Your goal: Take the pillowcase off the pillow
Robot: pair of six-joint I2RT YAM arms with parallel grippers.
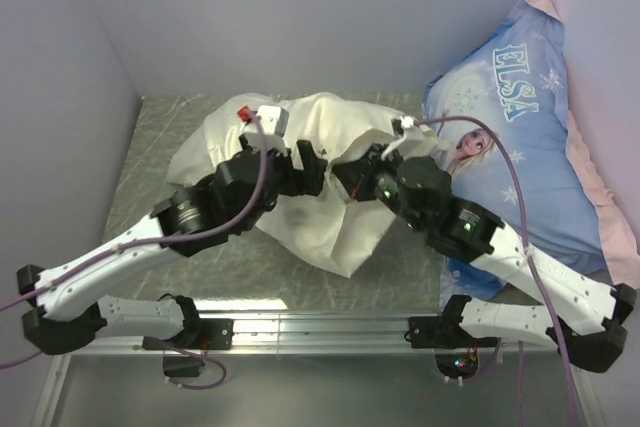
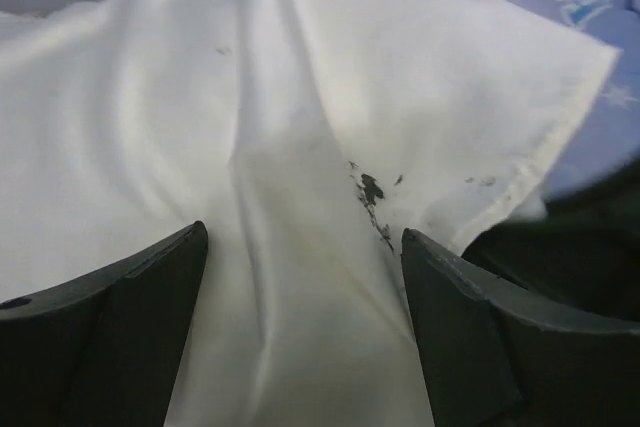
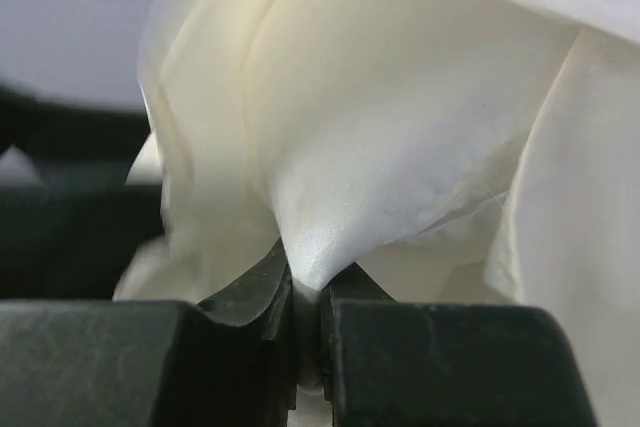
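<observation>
Pinches a fold of limp cream fabric pillowcase (image 3: 380, 147) tight in the right claw (image 3: 308, 272), for peeling it off; holds the left claw (image 2: 303, 237) gaping, empty.

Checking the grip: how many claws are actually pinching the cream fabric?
1: the right claw, shut on a fold of the pillowcase. The left claw stands open over it.
</observation>
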